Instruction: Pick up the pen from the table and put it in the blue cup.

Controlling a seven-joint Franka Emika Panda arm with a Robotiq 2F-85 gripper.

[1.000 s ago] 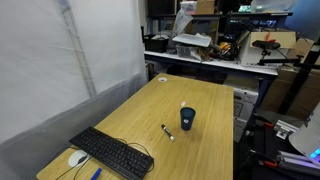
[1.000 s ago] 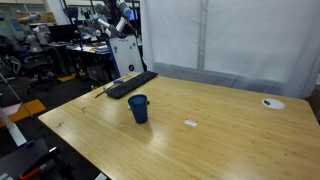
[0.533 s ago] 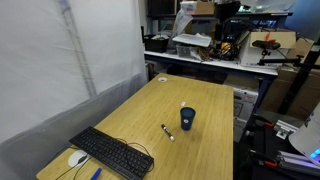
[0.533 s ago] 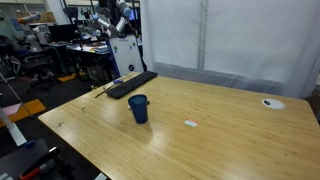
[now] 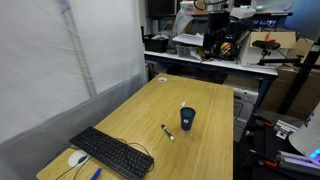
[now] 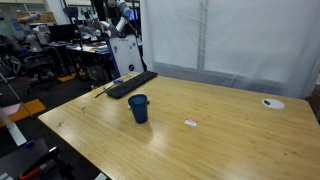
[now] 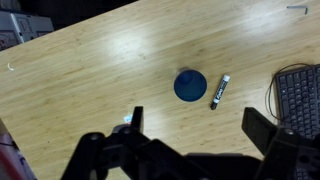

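Note:
The blue cup (image 5: 187, 118) stands upright near the middle of the wooden table (image 5: 205, 150). It also shows in the other exterior view (image 6: 138, 108) and from straight above in the wrist view (image 7: 190, 85). The pen (image 5: 168, 132), black and white, lies flat on the table a short way beside the cup; it shows small in an exterior view (image 6: 190, 123) and clearly in the wrist view (image 7: 221, 90). My gripper (image 7: 198, 125) is open and empty, high above the table, with cup and pen far below between its fingers.
A black keyboard (image 5: 110, 152) and a white cable-hole cover lie at one end of the table; the keyboard's edge shows in the wrist view (image 7: 300, 100). A white curtain (image 5: 60, 70) runs along one side. Cluttered benches (image 5: 200, 50) stand beyond the table.
The dark arm at the far end of the table has shifted into view in an exterior view. The cup and pen have not moved.

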